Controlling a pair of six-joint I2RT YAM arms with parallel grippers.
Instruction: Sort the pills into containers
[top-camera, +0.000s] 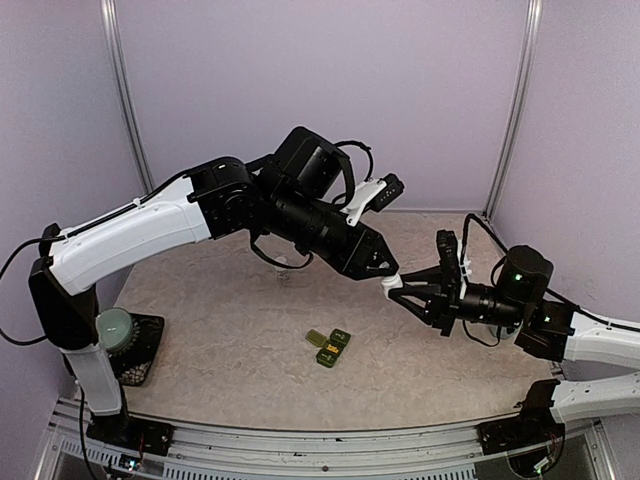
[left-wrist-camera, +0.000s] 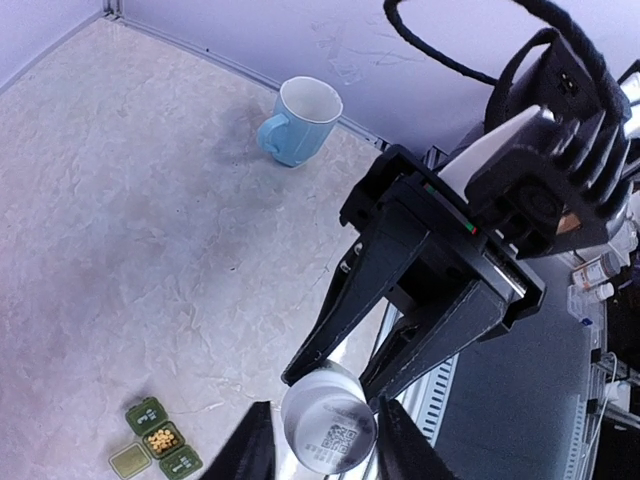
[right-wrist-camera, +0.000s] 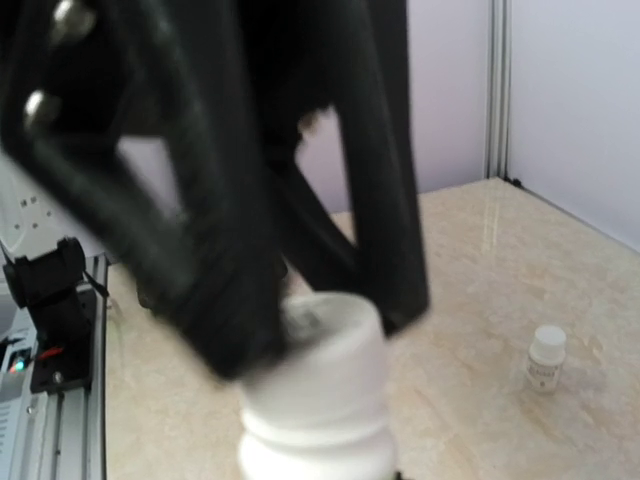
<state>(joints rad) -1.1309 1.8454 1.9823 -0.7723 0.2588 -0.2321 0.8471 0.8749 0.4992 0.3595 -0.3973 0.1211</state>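
Contact between the two arms is made in the air above the table (left-wrist-camera: 120, 250), where both tools meet at one white bottle (left-wrist-camera: 325, 428). The right gripper (left-wrist-camera: 333, 380) comes from the right side, and its two black fingers are pressed on the sides of the bottle, so it is pinching it. The left gripper (left-wrist-camera: 322, 410) points at the same bottle from the opposite side. Its fingers stand on both sides of the round end of the bottle (the end with a small printed code). The right wrist view is blurred here, so I cannot tell if these fingers really press on it or only stand just beside it.

The containers (top-camera: 328, 347) lie flat on the table, lower than the two tools and nearer to the arm bases, well apart from both. No tool touches them. In the left wrist view, one compartment is open and has small yellowish pills inside.

A pale blue mug (left-wrist-camera: 300, 120) stands upright near the right wall, far from the containers. A second small white bottle (right-wrist-camera: 546, 357) stands alone on the table in the right wrist view.
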